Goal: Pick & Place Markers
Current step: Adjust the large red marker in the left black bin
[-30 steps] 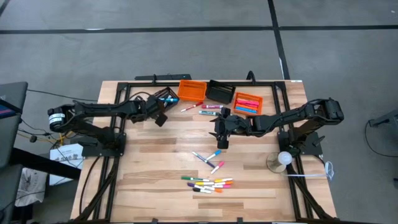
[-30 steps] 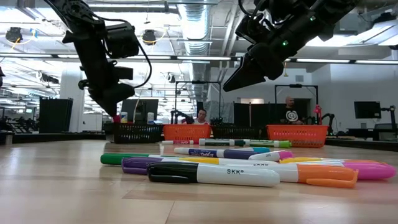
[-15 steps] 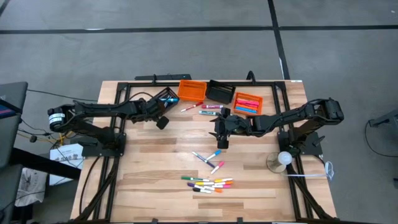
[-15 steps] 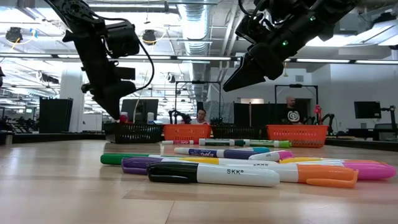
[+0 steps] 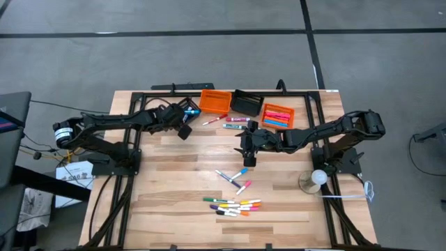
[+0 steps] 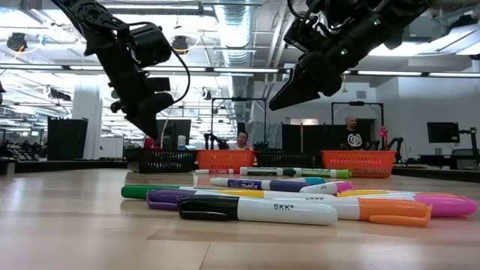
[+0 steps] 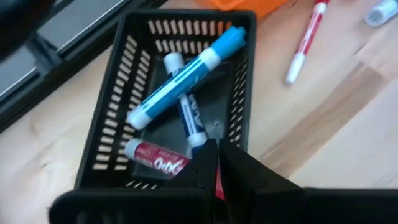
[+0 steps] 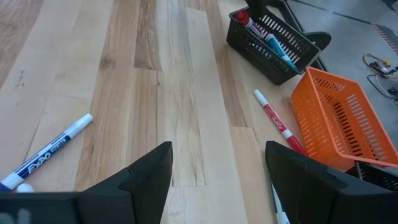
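Observation:
My left gripper (image 5: 180,116) (image 7: 217,163) hangs over a black slotted bin (image 5: 185,107) (image 7: 118,134) at the table's far left, shut and empty. Two blue markers (image 7: 186,78) lie in that bin. My right gripper (image 5: 242,145) (image 6: 274,103) stands open above mid-table, with nothing between its fingers. Three markers (image 5: 235,177) lie just near of it. Several more lie in a heap (image 5: 233,206) (image 6: 300,202) by the near edge, and a few (image 5: 233,123) lie in front of the far bins. My left gripper has a red marker below its two closed fingers. The fingers slant down from the table's left and end above the marker. It is at the bin's near end; whether it touches the bin I cannot tell.
Along the far edge stand an orange bin (image 5: 214,102), a black bin (image 5: 246,104) and an orange bin with markers in it (image 5: 277,116). A red marker (image 5: 212,120) lies in front of the bins. A white round object (image 5: 318,178) sits at the right. Bare wood lies at the table's left.
My left gripper has swung a little toward the table's right over the black slotted bin and has turned at the wrist. It stays shut and empty.

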Available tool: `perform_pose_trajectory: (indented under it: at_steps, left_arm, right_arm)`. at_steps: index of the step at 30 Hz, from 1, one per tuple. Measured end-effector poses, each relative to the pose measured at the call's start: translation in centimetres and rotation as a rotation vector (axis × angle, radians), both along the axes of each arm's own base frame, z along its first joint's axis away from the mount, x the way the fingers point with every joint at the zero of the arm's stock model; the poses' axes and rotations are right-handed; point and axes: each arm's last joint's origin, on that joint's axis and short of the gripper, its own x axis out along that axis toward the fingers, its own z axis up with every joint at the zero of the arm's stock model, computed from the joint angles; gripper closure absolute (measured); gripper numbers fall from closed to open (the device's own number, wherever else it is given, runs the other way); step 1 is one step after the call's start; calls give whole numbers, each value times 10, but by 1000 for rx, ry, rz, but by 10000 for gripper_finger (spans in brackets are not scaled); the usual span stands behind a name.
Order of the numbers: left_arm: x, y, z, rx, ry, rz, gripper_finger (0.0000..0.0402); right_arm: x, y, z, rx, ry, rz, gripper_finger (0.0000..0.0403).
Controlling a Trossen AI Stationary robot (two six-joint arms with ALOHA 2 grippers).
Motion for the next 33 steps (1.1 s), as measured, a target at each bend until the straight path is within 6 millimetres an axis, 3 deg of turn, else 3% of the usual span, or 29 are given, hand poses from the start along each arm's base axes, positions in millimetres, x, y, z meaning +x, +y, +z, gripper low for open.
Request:
perform_pose_trajectory:
  at_steps: [9, 14, 19, 24, 33]
  left_arm:
    - [3, -5, 8, 18, 93, -89, 385]
    - [4, -25, 28, 87, 102, -280, 385]
    - [-12, -49, 42, 51, 95, -358, 385]
    - [-23, -55, 30, -56, 155, -298, 385]
    - [-4, -39, -5, -99, 251, -292, 394]
  right_arm:
    - [0, 0, 0, -1, 0, 0, 154]
    - [0, 0, -1, -1, 9, 0, 154]
    - [-1, 0, -1, 2, 16, -1, 154]
    - [-1, 2, -2, 5, 20, 2, 154]
    - [-1, 2, -2, 1, 21, 4, 154]
